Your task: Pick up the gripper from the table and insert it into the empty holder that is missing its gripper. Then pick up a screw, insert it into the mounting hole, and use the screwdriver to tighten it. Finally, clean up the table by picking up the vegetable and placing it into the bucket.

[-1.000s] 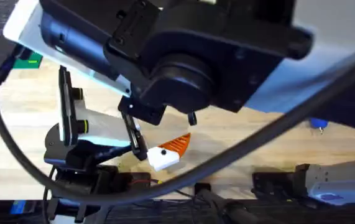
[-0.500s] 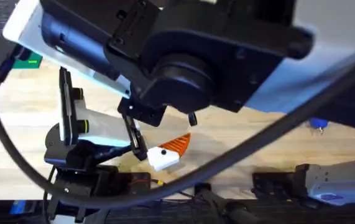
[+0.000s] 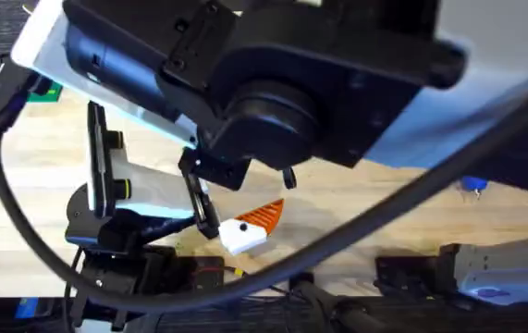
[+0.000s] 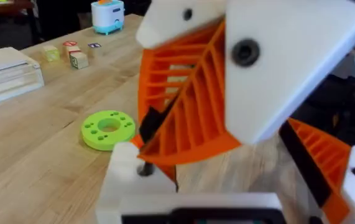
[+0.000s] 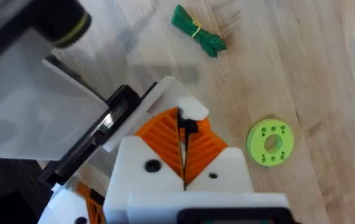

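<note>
The right gripper (image 5: 182, 127) has its orange pads pressed together, pinching a small dark piece I cannot identify. It hovers right over the left gripper (image 4: 227, 180), whose fingers stand wide apart, both carrying orange pads. Farther off on the table (image 5: 301, 62) lie a lime disc (image 5: 270, 142) and the vegetable (image 5: 197, 29).

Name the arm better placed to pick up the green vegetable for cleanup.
Right, probably: its wrist view looks down on the vegetable lying free on the table beyond the right tool. The left wrist view faces the lime disc instead.
</note>
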Available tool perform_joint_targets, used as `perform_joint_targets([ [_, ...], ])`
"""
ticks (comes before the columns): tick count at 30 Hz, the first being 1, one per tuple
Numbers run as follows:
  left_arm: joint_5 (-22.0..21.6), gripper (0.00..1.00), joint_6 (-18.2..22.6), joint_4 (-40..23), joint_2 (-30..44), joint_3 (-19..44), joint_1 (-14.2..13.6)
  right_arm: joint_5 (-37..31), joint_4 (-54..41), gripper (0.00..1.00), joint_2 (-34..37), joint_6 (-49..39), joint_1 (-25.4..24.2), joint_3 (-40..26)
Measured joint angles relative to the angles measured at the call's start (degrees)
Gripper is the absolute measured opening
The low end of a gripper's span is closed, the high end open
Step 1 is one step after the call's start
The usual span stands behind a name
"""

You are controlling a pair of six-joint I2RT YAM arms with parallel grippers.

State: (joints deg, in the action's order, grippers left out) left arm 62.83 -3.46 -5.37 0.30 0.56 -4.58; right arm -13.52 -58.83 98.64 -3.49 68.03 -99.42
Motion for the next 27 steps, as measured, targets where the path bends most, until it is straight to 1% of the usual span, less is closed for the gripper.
perform_joint_targets([
  [16, 0.4, 0.993, 0.0, -0.3, 0.0, -0.1, 0.0, 0.8, 0.3, 0.007, 2.0, 0.0, 0.0, -0.1],
  [17, 0.4, 0.992, 0.0, -0.3, 0.0, -0.1, 0.0, 0.8, 0.3, 0.023, 2.0, 0.1, 0.0, -0.1],
  [19, 0.4, 0.993, 0.0, -0.4, 0.0, -0.1, 0.0, 0.5, 0.3, 0.235, 2.0, 0.2, 0.0, -0.1],
  [22, 0.4, 0.993, -0.3, -0.4, 0.0, -0.1, 0.1, -1.8, 0.1, 0.687, 1.8, 0.1, -0.7, -0.4],
  [23, 0.4, 0.993, -0.3, -0.4, 0.0, -0.1, 0.1, -2.4, 0.0, 0.798, 1.6, 0.0, -1.0, -0.5],
  [24, 0.4, 0.993, -0.2, -0.4, 0.0, -0.1, 0.0, -2.8, 0.0, 0.876, 1.5, 0.0, -1.4, -0.6],
  [25, 0.4, 0.993, -0.2, -0.4, 0.0, -0.1, 0.1, -3.2, -0.1, 0.917, 1.4, 0.0, -1.6, -0.6],
  [27, 0.4, 0.992, -0.3, -0.4, 0.0, -0.2, 0.1, -3.3, 0.0, 0.933, 1.3, 0.0, -1.6, -0.6],
])
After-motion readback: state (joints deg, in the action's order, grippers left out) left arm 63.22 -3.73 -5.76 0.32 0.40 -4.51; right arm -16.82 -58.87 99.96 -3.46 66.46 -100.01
